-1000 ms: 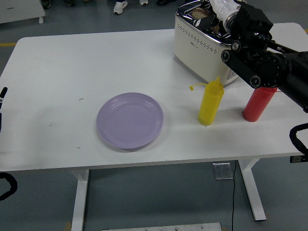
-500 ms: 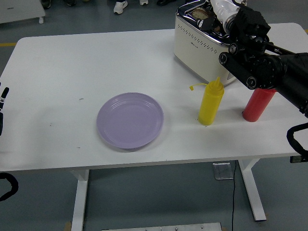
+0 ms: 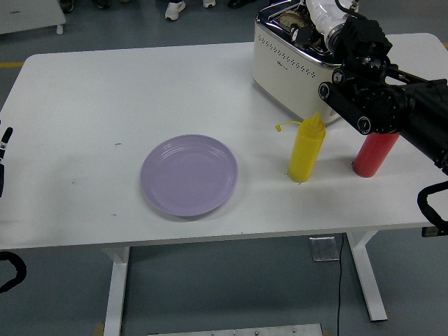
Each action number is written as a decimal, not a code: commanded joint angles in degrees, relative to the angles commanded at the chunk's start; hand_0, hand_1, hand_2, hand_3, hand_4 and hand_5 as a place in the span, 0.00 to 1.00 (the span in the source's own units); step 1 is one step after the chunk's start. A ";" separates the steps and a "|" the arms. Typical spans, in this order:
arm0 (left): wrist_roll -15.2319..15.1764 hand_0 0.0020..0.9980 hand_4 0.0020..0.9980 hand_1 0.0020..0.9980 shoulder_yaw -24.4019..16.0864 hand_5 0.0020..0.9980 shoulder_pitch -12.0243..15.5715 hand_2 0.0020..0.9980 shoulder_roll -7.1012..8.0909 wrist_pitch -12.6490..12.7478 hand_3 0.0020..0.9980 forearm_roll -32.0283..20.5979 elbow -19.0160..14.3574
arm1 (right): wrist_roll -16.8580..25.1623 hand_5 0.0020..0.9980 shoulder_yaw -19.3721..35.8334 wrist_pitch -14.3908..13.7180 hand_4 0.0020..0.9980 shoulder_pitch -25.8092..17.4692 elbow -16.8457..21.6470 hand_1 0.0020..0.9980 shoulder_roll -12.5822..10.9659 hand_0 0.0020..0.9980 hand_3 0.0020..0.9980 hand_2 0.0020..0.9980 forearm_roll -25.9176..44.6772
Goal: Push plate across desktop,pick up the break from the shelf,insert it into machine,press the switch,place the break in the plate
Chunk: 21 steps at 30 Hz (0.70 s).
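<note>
A lilac plate (image 3: 189, 175) lies left of the table's middle with nothing on it. The cream toaster (image 3: 287, 66) stands at the far right. A brown slice of bread (image 3: 299, 31) shows in its top slot. My right hand (image 3: 320, 15), white at the end of the black arm, sits over the toaster's top right at the bread. The picture's top edge cuts it off, so its grip is hidden. Only a sliver of my left hand (image 3: 3, 147) shows at the left edge.
A yellow squeeze bottle (image 3: 306, 148) and a red one (image 3: 374, 154) stand in front of the toaster, under my right forearm. People's shoes show on the floor beyond the table's far edge.
My right arm has shifted slightly down and to the left over the toaster. The plate and both bottles have stayed put.
</note>
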 joint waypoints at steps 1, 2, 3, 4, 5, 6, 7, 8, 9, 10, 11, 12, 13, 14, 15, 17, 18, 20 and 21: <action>0.00 0.82 0.65 0.86 0.00 1.00 -0.02 0.92 -0.01 0.00 0.85 0.00 0.00 | 0.07 0.07 -0.03 -0.27 0.42 0.00 0.02 0.34 -0.04 0.18 0.52 0.43 -0.19; 0.00 0.82 0.65 0.86 0.00 1.00 -0.03 0.92 -0.01 0.00 0.85 0.00 0.00 | 0.13 0.07 -0.05 -0.43 0.42 0.01 0.03 0.34 -0.07 0.18 0.52 0.43 -0.30; -0.01 0.82 0.65 0.86 -0.01 1.00 -0.03 0.92 -0.01 0.01 0.85 -0.01 0.00 | 0.24 0.07 -0.09 -0.58 0.42 0.01 0.04 0.34 -0.16 0.18 0.52 0.43 -0.44; -0.01 0.82 0.65 0.86 -0.01 1.00 -0.04 0.92 -0.01 0.01 0.85 -0.01 0.00 | 0.30 0.07 -0.12 -0.66 0.42 0.01 0.04 0.34 -0.21 0.18 0.52 0.43 -0.51; -0.02 0.82 0.65 0.86 -0.05 1.00 -0.04 0.92 -0.01 0.01 0.85 -0.01 0.00 | 0.38 0.07 -0.15 -0.77 0.42 0.02 0.03 0.34 -0.27 0.18 0.52 0.43 -0.66; -0.02 0.82 0.65 0.86 -0.08 1.00 -0.03 0.92 0.00 0.01 0.85 -0.02 0.00 | 0.43 0.05 -0.16 -0.86 0.40 0.03 0.00 0.31 -0.32 0.16 0.51 0.41 -0.81; -0.03 0.82 0.65 0.86 -0.11 1.00 -0.02 0.92 0.00 0.01 0.85 -0.02 -0.01 | 0.48 0.05 -0.16 -0.95 0.40 0.05 -0.02 0.31 -0.37 0.16 0.51 0.41 -0.97; -0.03 0.82 0.65 0.86 -0.14 1.00 -0.02 0.92 0.00 0.01 0.85 -0.02 -0.01 | 0.52 0.05 -0.14 -1.03 0.40 0.05 -0.01 0.31 -0.42 0.16 0.51 0.41 -1.12; -0.03 0.82 0.65 0.86 -0.17 1.00 -0.01 0.92 0.00 0.02 0.85 -0.02 -0.02 | 0.57 0.05 0.02 -1.20 0.40 0.06 0.11 0.31 -0.56 0.16 0.51 0.41 -1.40; -0.03 0.82 0.65 0.86 -0.18 1.00 -0.03 0.92 0.01 0.01 0.85 -0.02 -0.03 | 0.61 0.05 0.26 -1.49 0.40 0.07 0.32 0.31 -0.75 0.16 0.51 0.41 -1.72; -0.03 0.82 0.65 0.86 -0.19 1.00 -0.04 0.92 0.03 0.01 0.85 -0.01 -0.04 | 0.63 0.05 0.48 -1.77 0.40 0.09 0.54 0.31 -0.95 0.16 0.51 0.41 -2.02; -0.03 0.82 0.65 0.86 -0.20 1.00 -0.07 0.92 0.05 0.00 0.85 -0.01 -0.05 | 0.64 0.04 0.79 -2.12 0.37 0.11 0.92 0.30 -1.25 0.17 0.50 0.39 -2.41; -0.03 0.82 0.65 0.86 -0.22 1.00 -0.08 0.92 0.07 0.00 0.85 -0.01 -0.06 | 0.65 0.04 1.21 -2.49 0.37 0.12 1.42 0.30 -1.62 0.17 0.50 0.39 -2.87; -0.03 0.82 0.65 0.86 -0.26 1.00 -0.09 0.92 0.07 0.01 0.85 -0.01 -0.06 | 0.64 0.04 1.72 -2.82 0.37 0.11 2.00 0.30 -2.00 0.17 0.50 0.39 -3.32; -0.04 0.82 0.65 0.86 -0.29 1.00 -0.09 0.92 0.07 0.01 0.85 -0.01 -0.06 | 0.64 0.04 2.07 -3.04 0.37 0.11 2.41 0.30 -2.26 0.17 0.50 0.39 -3.64; -0.04 0.82 0.65 0.86 -0.35 1.00 -0.09 0.92 0.10 0.01 0.85 -0.01 -0.08 | 0.47 0.04 3.41 -3.83 0.37 0.13 4.07 0.30 -3.32 0.17 0.50 0.39 -4.80; -0.04 0.82 0.65 0.86 -0.40 1.00 -0.08 0.92 0.12 0.01 0.85 -0.01 -0.09 | 0.29 0.04 4.22 -4.23 0.33 0.18 5.12 0.29 -3.96 0.18 0.49 0.38 -5.54; -0.05 0.82 0.65 0.86 -0.47 1.00 -0.07 0.92 0.15 0.01 0.85 -0.01 -0.09 | 0.02 0.04 5.30 -4.73 0.33 0.26 6.57 0.29 -4.80 0.18 0.49 0.38 -6.50; -0.06 0.82 0.65 0.86 -0.51 1.00 -0.06 0.92 0.17 0.01 0.85 -0.02 -0.10 | -0.18 0.04 6.08 -5.03 0.33 0.33 7.50 0.29 -5.39 0.18 0.49 0.38 -7.05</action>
